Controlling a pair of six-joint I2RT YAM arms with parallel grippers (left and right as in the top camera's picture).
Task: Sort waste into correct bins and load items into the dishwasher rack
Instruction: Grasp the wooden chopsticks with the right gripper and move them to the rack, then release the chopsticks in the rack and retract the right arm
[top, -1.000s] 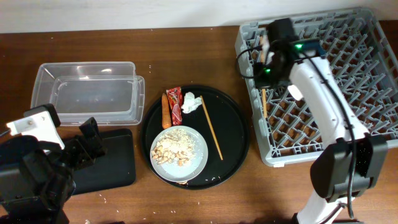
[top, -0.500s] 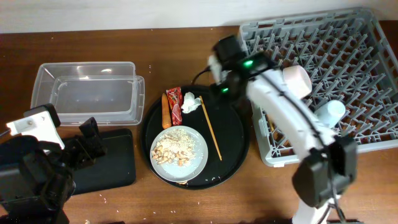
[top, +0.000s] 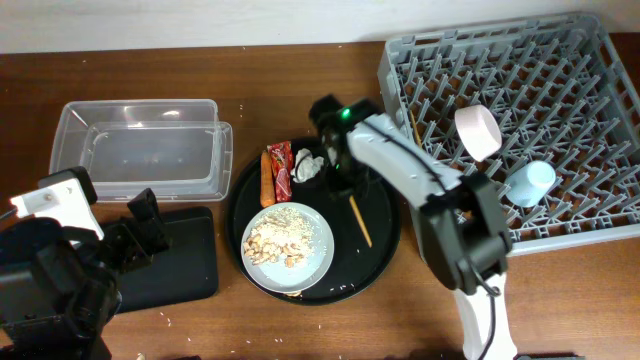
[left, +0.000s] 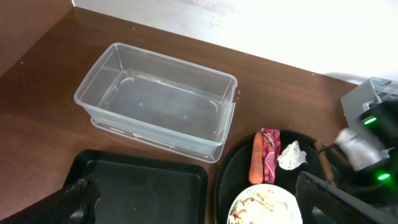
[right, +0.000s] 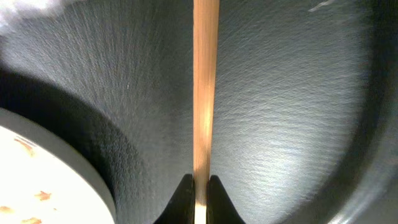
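My right gripper (top: 342, 182) (right: 199, 186) is just above the round black tray (top: 385, 225), shut on a wooden chopstick (top: 359, 222) (right: 206, 87). The other chopstick (top: 413, 125) lies in the grey dishwasher rack (top: 560, 90), with the white bowl (top: 478, 130) and light-blue cup (top: 528, 183). The white plate (top: 318, 262) holds beige scraps (top: 280, 243). The carrot (top: 267, 178), red wrapper (top: 281, 168) and white tissue (top: 310, 165) lie behind it. My left gripper (top: 140, 235) (left: 205, 205) is open and empty over the flat black tray (top: 185, 265).
The clear tub (top: 140, 150) (left: 158, 102) stands at the back left, just behind the flat black tray (left: 143, 186). The round tray sits between these bins and the rack. My right arm stretches across the rack's front left corner.
My right gripper left one chopstick in the rack, swung left to the round tray and closed on the second chopstick. The left arm has not moved.
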